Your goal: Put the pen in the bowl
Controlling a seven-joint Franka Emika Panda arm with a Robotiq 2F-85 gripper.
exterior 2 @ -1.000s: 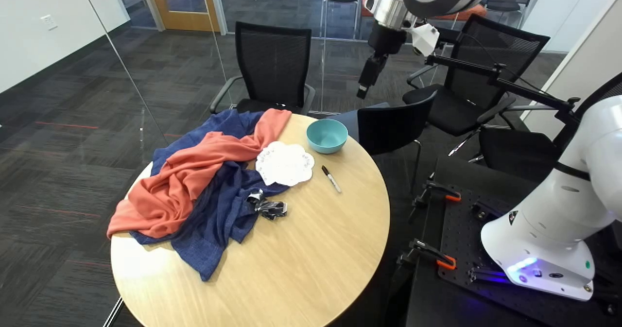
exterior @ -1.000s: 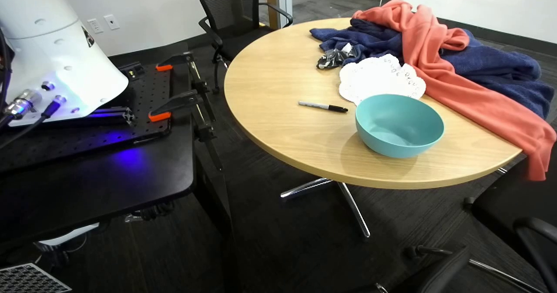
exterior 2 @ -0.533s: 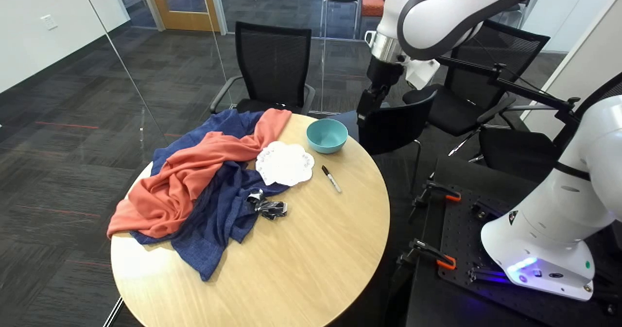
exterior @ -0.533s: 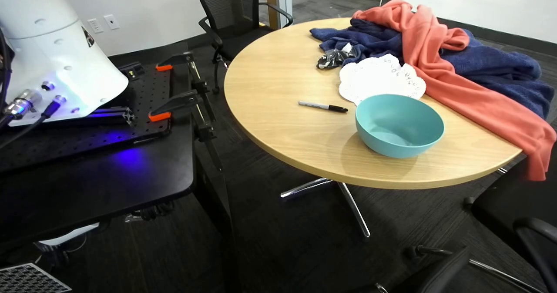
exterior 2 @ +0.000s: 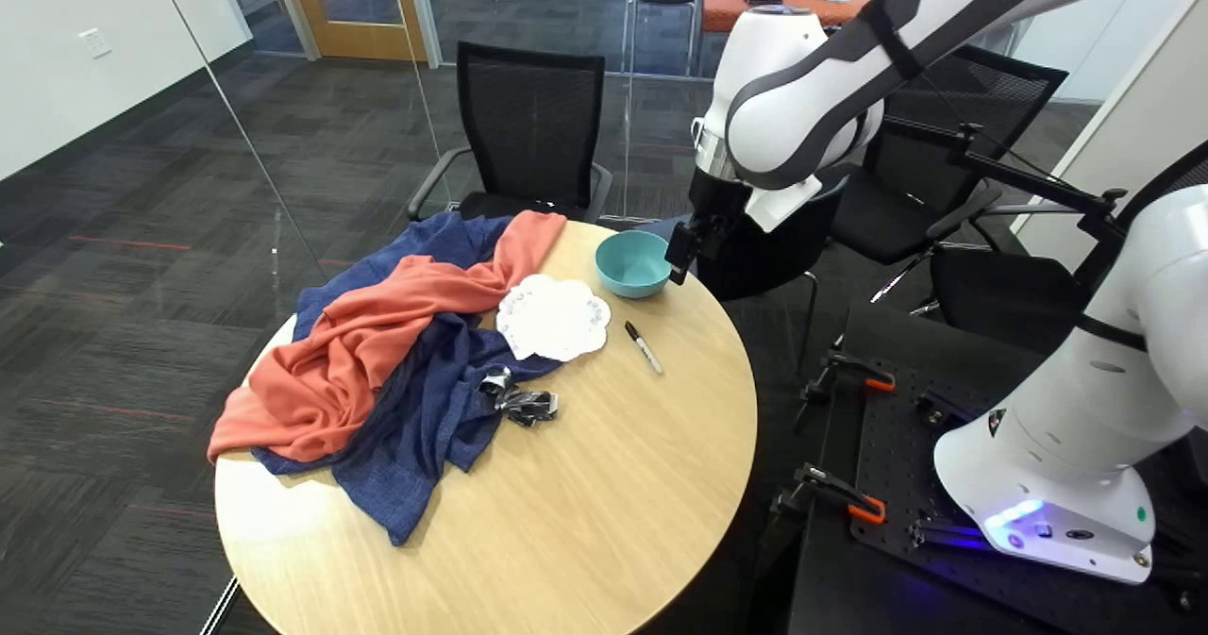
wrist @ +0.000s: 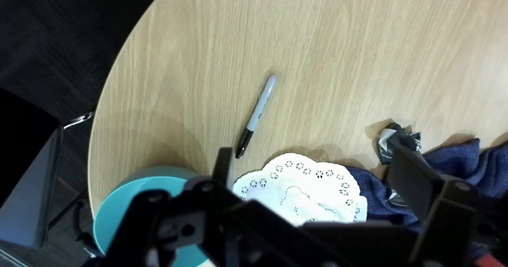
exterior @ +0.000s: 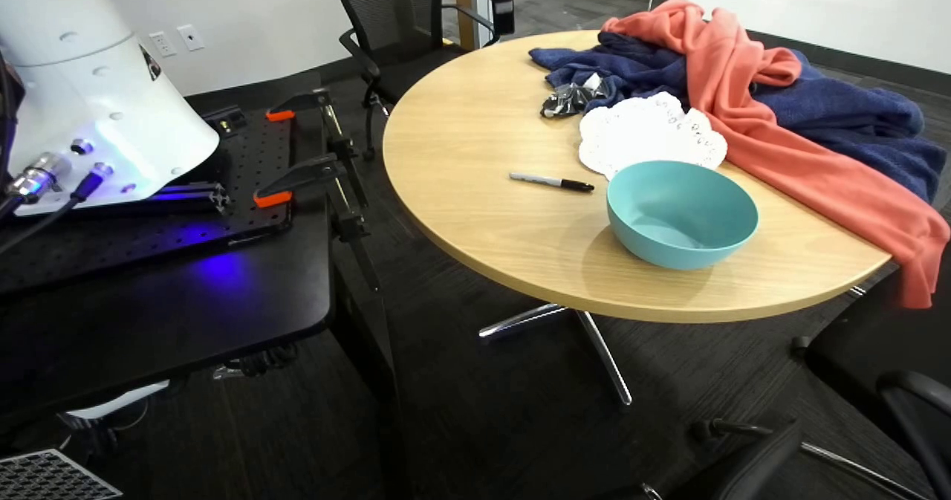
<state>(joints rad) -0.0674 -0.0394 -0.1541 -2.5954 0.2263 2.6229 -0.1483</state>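
Observation:
The pen (exterior: 551, 182) has a grey barrel and a black cap. It lies flat on the round table beside the bowl in both exterior views (exterior 2: 645, 348), and in the wrist view (wrist: 258, 112). The teal bowl (exterior: 682, 218) stands upright near the table edge; nothing shows inside it. It also shows in an exterior view (exterior 2: 634, 267), and partly behind the gripper in the wrist view (wrist: 147, 193). My gripper (wrist: 316, 168) is open and empty, its fingers wide apart above the table. The pen's cap end lies just beyond the left finger (wrist: 223, 162). In an exterior view the gripper (exterior 2: 677, 276) appears beside the bowl.
A white lacy doily (exterior 2: 554, 319) lies next to the bowl and pen. A crumpled black plastic wrapper (exterior 2: 521, 401) lies by a dark blue cloth (exterior 2: 415, 465) and a coral cloth (exterior 2: 377, 324). Chairs (exterior 2: 533, 135) stand around the wooden table (exterior 2: 585, 522).
My arm has come down and moved toward the table, now close to the bowl in an exterior view. The gripper has entered the top of an exterior view. Pen and bowl have not moved.

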